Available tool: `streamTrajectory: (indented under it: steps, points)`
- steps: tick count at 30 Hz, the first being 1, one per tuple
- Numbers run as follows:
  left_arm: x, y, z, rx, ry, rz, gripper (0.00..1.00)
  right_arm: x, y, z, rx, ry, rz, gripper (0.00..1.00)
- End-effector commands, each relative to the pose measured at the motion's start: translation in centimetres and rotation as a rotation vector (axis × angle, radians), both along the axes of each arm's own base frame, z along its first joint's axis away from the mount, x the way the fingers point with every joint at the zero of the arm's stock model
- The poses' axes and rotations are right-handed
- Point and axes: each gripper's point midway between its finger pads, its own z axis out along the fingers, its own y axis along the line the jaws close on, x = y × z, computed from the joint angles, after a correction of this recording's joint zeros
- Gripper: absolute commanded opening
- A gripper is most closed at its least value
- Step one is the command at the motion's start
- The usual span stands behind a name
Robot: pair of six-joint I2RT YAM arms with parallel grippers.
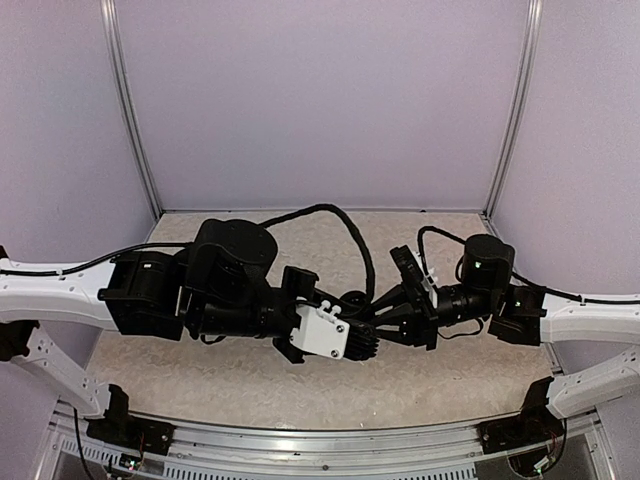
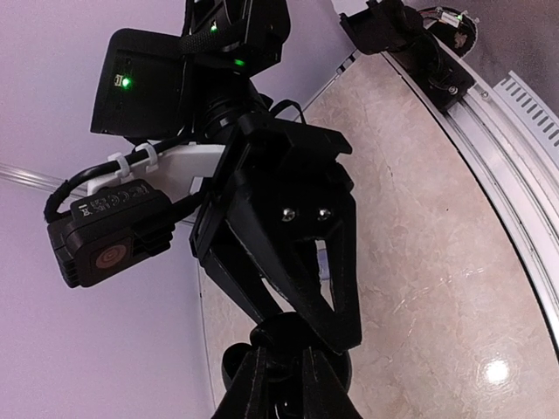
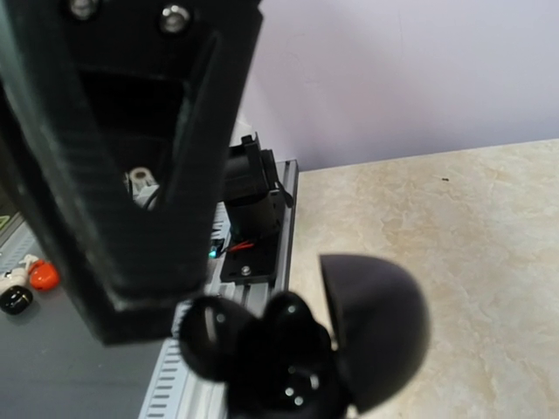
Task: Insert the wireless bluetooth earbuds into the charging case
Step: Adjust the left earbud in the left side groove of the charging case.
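— Beige, stone-patterned surface (image 1: 440, 385), lilac walls (image 1: 320, 100) around it. What's on the left?

— The left arm (image 1: 60, 285) reaches in toward the middle, with a white camera block (image 1: 322, 332) on its wrist. The left tool (image 2: 281, 384) has its fingers drawn close together under a dark round body. Whether they are clamped on it, I cannot tell.

— And in the middle?

— The charging case (image 3: 297, 375), glossy black, with its lid (image 3: 380, 323) swung open like a dome. It is up in the air right where the two tools meet, well above the middle of the surface. Shiny rounded lumps (image 3: 210, 336) show beside the lid. They could be earbuds or part of the case; I cannot tell.

— Right side?

— The right tool (image 2: 321, 332) comes in from the right, clenched, with its tips against the case. Black on black hides whether it pinches anything.

— Anything further out?

— An aluminium rail (image 1: 330, 440) runs along the near edge. A black cable (image 1: 340, 212) loops on the far side of the arms.
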Motion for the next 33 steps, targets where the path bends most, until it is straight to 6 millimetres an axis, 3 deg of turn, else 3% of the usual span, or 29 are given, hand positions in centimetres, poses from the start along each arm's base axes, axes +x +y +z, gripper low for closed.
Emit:
streamTrajectory:
  steps: [1,27,33]
  points:
    - [0.9,-0.4,-0.6,0.015,-0.014,0.028,0.16,-1.0,0.4,2.1,0.056,-0.05,0.047,0.0]
    - [2.1,-0.2,-1.4,0.041,0.032,0.103,0.09,-0.9,0.0,2.7,0.069,-0.08,0.023,0.0]
    - [2.0,-0.7,0.3,-0.022,0.054,0.105,0.12,-0.8,-0.1,2.6,0.072,-0.082,0.01,0.0]
